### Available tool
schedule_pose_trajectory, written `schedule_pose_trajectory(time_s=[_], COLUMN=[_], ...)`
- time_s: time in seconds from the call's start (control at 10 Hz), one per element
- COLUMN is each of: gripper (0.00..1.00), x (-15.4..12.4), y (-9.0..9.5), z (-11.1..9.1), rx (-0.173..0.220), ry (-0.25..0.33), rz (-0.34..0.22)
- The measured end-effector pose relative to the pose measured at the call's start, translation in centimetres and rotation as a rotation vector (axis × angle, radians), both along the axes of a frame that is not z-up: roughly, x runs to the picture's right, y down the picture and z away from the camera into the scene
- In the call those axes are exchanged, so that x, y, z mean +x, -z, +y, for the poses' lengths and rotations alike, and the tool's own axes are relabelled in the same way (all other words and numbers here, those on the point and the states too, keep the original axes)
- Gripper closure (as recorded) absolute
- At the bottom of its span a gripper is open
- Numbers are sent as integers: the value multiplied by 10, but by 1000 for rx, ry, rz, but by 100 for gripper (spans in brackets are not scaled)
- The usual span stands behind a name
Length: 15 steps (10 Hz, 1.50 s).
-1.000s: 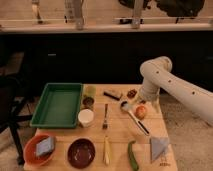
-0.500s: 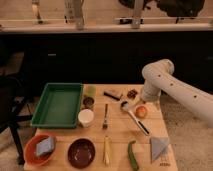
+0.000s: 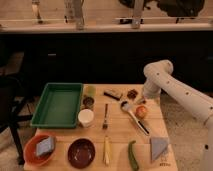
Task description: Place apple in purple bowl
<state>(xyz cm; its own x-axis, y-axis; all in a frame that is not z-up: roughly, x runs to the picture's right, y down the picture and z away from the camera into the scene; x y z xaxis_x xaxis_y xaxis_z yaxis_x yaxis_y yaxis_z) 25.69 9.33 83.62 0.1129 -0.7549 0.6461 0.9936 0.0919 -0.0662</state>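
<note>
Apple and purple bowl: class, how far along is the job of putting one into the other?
Done: nothing yet; the apple lies on the table. In hand: the pincer hangs just above the apple, no grasp confirmed. Left: grip it, lift it and set it in the purple bowl at the near edge, which holds no apple.

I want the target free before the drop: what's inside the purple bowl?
The purple bowl shows only its dark inside, with nothing in it; its near wall hides a sliver. The apple lies outside it, close by the gripper, toward the right.
</note>
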Motion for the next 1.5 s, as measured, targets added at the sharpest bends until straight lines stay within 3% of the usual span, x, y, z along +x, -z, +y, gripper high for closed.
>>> schedule_pose_trajectory(time_s=[0.8, 1.5], gripper=[20, 20], x=[7, -11], y=[-22, -37], z=[19, 41], rx=[-66, -135], ry=[4, 71], rz=[13, 14])
